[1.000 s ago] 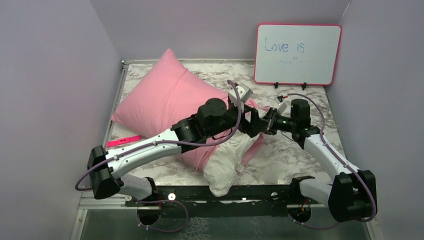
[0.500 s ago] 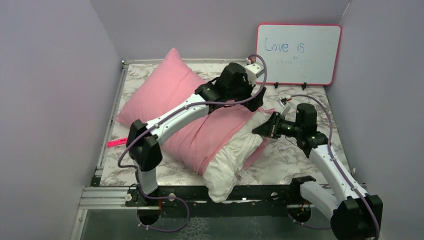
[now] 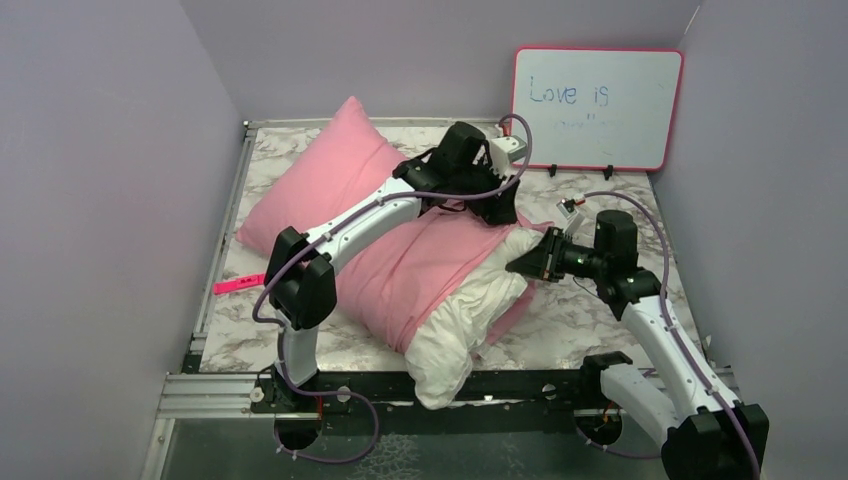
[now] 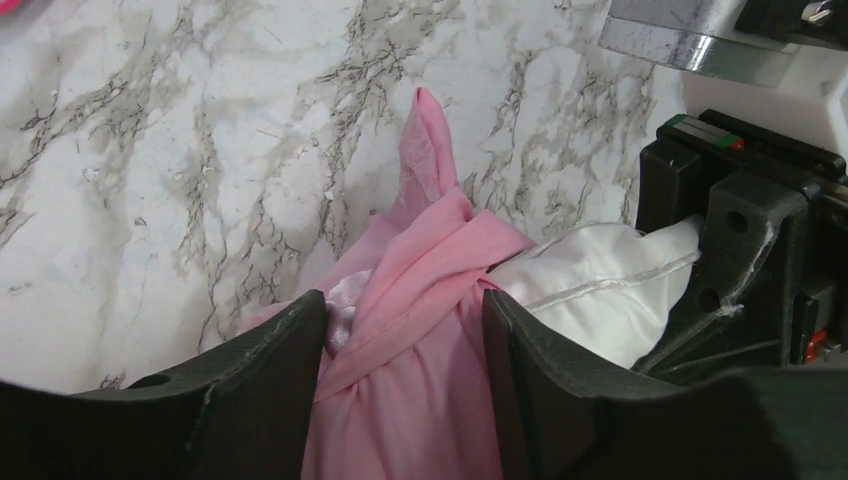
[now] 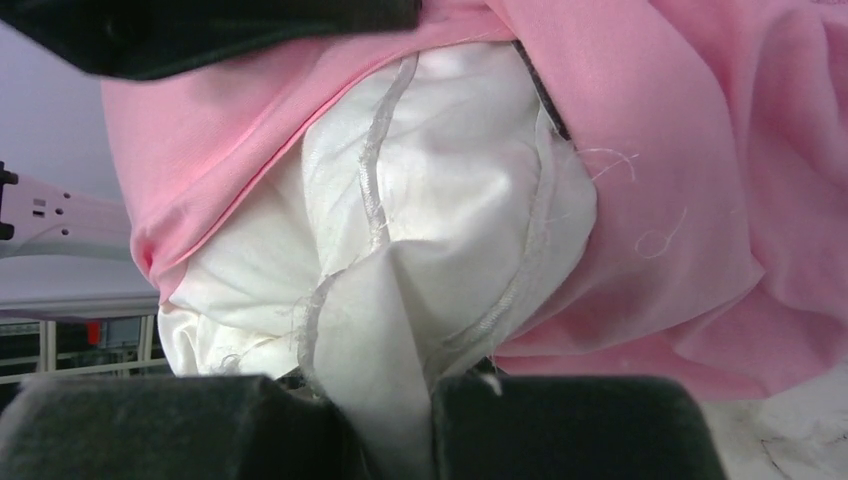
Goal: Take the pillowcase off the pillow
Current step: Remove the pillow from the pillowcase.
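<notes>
The pink pillowcase (image 3: 340, 190) covers the far left part of the white pillow (image 3: 460, 320), whose near right end sticks out bare. My left gripper (image 3: 497, 205) reaches over to the far side and is closing on a bunched edge of the pillowcase (image 4: 420, 330), with the pillow (image 4: 590, 290) just to its right. The left gripper (image 4: 405, 310) has pink fabric filling its jaws. My right gripper (image 3: 522, 263) is shut on a fold of the pillow (image 5: 440, 200) at its right corner, with the pillowcase (image 5: 640, 120) draped around it. The right gripper (image 5: 390, 400) pinches white cloth.
A whiteboard (image 3: 595, 108) with a pink frame leans on the back wall at the right. A pink strip (image 3: 238, 284) lies on the marble table (image 3: 580, 320) at the left edge. Purple walls close in on both sides.
My left arm moved down and toward the far side, its gripper closing on the pillowcase edge. More white pillow shows. The right gripper moved slightly toward the near side and kept its hold.
</notes>
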Robot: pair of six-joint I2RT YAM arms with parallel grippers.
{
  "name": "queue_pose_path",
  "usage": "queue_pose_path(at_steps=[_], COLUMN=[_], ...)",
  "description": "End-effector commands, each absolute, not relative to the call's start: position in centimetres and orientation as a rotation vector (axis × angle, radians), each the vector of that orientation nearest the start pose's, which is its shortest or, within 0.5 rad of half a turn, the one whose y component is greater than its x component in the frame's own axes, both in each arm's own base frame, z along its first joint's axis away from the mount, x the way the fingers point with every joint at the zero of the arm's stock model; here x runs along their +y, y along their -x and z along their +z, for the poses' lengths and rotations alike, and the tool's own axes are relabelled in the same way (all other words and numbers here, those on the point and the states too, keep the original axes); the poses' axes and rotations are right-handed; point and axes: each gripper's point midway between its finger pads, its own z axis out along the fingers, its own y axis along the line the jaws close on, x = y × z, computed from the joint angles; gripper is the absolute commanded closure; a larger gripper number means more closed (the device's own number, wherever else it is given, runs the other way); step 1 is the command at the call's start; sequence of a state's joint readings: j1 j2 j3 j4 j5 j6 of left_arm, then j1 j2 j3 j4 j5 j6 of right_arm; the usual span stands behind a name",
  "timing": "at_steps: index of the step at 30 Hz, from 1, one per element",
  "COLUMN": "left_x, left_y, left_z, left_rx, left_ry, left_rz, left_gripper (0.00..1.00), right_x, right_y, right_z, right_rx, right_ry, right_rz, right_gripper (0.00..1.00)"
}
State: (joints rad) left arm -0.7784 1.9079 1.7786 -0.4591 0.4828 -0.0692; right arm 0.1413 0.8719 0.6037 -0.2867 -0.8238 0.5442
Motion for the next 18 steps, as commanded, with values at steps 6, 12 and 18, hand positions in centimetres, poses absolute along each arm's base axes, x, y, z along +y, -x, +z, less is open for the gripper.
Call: queue_pose_path(at_steps=[6,12,18], left_x=[-43.0,-42.1,-36.6], left_y=[-27.7,-27.8,-37.2], left_z=[26.0,26.5,25.0], left_rx=[1.809,1.782,2.020], left_ry=[-1.254,-1.256,-0.790], left_rz=[-1.428,-1.419,-0.784], left_gripper=[0.74,1.00,1.00], right_x=[17.4,16.7,12.7], right_y=[-22.1,-23.1,-25.4], right_z=[21.3,20.8,19.4], right_rx=[2.068,2.102,2.194], right_ry=[0.176,0.114,-0.154], right_rz=[1.225,1.148,0.825], right_gripper=[0.99,0.99,1.00])
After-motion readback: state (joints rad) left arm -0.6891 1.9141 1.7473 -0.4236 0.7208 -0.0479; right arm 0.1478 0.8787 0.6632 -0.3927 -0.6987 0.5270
